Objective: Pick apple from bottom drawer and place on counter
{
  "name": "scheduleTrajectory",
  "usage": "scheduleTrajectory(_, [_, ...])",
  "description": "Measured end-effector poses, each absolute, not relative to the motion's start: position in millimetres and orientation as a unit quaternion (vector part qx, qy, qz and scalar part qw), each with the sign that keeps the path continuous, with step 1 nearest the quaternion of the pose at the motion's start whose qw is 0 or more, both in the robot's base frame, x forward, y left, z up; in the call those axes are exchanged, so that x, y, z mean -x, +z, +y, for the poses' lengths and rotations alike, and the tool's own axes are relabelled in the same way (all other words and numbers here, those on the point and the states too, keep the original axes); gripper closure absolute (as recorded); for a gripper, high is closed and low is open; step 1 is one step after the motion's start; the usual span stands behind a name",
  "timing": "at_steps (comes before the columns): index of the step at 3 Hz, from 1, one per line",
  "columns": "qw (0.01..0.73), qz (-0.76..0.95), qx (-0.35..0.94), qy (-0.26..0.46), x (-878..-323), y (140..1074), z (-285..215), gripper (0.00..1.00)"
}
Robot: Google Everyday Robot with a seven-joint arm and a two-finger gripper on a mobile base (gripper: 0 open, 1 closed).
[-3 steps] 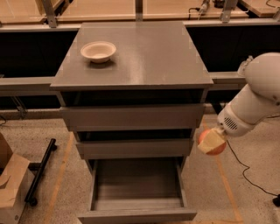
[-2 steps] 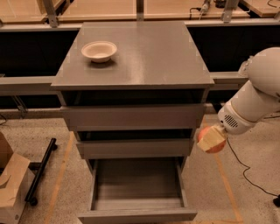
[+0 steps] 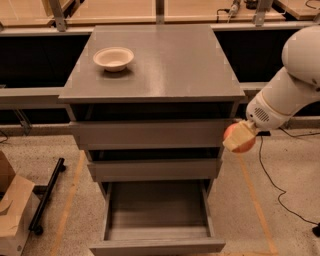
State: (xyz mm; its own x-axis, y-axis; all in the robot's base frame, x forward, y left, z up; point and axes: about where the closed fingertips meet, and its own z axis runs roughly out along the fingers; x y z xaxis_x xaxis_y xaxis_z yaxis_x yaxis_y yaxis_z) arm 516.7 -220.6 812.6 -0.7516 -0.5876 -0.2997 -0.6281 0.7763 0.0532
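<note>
A: Starting on the left, a cardboard box (image 3: 12, 212) sits on the floor at the near corner, with a black bar (image 3: 47, 192) lying just beside it.

B: And up on the cabinet?

A: A white bowl (image 3: 113, 58) stands upright on the left, far part of the counter (image 3: 170, 70). Behind the counter, at the far edge, run the wooden tabletops (image 3: 115, 9).

B: Take me down the front.

A: The top drawer (image 3: 150, 134) and the middle drawer (image 3: 155, 169) each show a dark gap above their grey fronts. Below them the bottom drawer (image 3: 157, 245) is pulled wide out toward us, its grey floor in plain view.

B: So where's the apple?

A: Out of the drawer and in the air! The apple (image 3: 229, 133) hangs just off the cabinet's right side, level with the top drawer, below the counter's edge and touching neither drawer nor counter.

B: And what's holding it?

A: The gripper (image 3: 239, 140), clamped on the apple, with one pale finger (image 3: 238, 135) across the front of the fruit. The white arm (image 3: 295, 85) reaches in from the right edge, angled down and to the left.

B: Anything further right?

A: A dark cable (image 3: 267, 175) trails across the floor under the arm.
</note>
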Motion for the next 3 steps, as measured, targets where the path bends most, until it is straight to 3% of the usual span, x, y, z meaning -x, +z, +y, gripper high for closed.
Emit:
scheduleTrajectory(2, [0.202, 0.919, 0.332, 0.073, -600.2, 889.5, -224.7, 1.0])
scheduleTrajectory(3, [0.275, 0.905, 0.305, 0.108, -662.8, 919.1, -201.5, 1.0])
